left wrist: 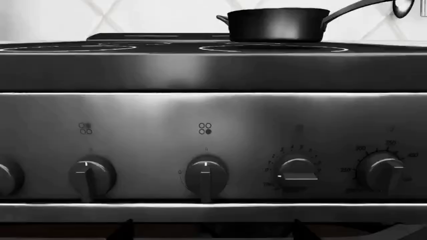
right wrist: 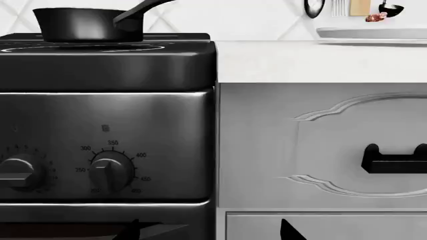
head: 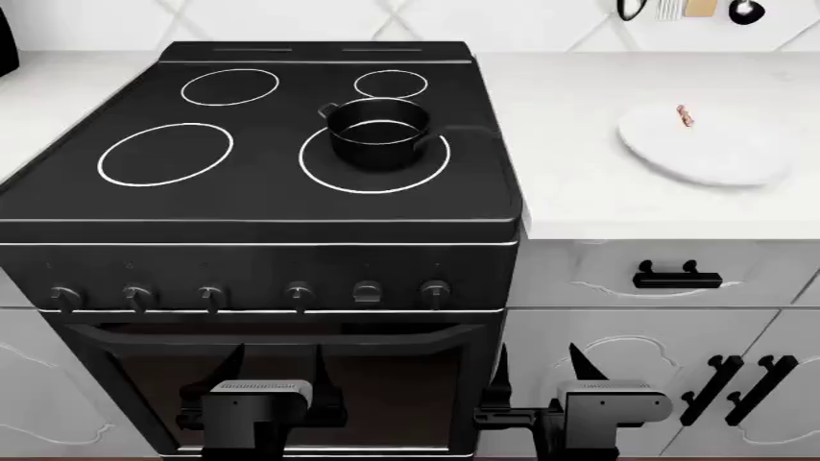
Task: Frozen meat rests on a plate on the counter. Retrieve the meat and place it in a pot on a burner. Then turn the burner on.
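Currently the meat (head: 687,116) lies on the far part of the plate (head: 705,154), which sits on the desk (head: 577,192), well ahead of and above the right end effector (head: 540,365) and to its right. The pot (head: 376,132) stands inside the burner (head: 314,163) ring on the black cooktop (head: 154,206), ahead of and above both end effectors, nearer the left end effector (head: 277,360). A row of knobs (head: 299,293) runs across the stove front, just above the end effectors. Both end effectors hang low before the oven door (head: 154,384) and cabinet front, fingers spread apart, each holding nothing. The right wrist view shows a black drawer handle (right wrist: 397,161) close ahead.
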Tool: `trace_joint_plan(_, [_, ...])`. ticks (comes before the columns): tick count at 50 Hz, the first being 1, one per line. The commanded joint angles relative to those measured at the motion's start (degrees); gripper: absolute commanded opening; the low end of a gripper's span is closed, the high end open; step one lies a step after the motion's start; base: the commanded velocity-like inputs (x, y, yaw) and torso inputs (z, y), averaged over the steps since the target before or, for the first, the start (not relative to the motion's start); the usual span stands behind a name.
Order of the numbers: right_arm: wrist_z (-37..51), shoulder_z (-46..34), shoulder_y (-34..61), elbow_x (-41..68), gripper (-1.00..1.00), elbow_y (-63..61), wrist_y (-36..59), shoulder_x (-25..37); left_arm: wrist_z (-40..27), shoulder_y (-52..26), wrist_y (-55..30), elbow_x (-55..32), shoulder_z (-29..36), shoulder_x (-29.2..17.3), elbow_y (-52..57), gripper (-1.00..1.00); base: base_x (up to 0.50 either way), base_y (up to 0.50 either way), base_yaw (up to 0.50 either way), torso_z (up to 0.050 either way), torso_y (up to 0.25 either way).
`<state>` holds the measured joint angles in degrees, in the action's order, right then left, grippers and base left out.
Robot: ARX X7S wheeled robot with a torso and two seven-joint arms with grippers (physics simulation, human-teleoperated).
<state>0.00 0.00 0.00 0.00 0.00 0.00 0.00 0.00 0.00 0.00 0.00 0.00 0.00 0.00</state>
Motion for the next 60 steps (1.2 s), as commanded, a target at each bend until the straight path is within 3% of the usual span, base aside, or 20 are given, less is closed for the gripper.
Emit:
trace_joint_plan(1, [0.2,-1.2,-0.3,2.0,1.00,-1.0,0.4,0.9,-1.0,-0.2,0.2,-0.8,1.1,-0.9,-0.8,1.00,0.00,0.00,0.00,0.000,0.000])
trace_joint_plan(7, [0.3,-2.4,-0.4,6.3,1.00,-4.7,7.8,2.1,0.8,0.3,3.3,-3.2,2.9,-2.9,-1.9,1.00,0.00,0.00,0.00,0.013,0.000])
trace_joint_plan(31, [0.6,-4.0,-1.2,10.3,1.00,-5.7,4.7,4.6,2.5,1.0,3.4,-6.2,6.7,-5.5,-1.8,1.00,0.00,0.00,0.00,0.050,0.000])
trace_joint_plan(35, [0.5,-2.9,-0.8,13.1,1.00,-5.1,5.2,4.5,0.0,-1.4,-3.0,-7.3,5.7,-4.6,-4.3,1.00,0.00,-0.50,0.00,0.000,0.000])
trace_joint_plan(60, [2.5,-4.4,-0.3,15.0,1.00,-4.7,5.0,6.0,-0.5,-2.1,-5.8,-9.3,8.9,-6.2,-3.8,1.00,0.00,-0.50,0.00,0.000,0.000])
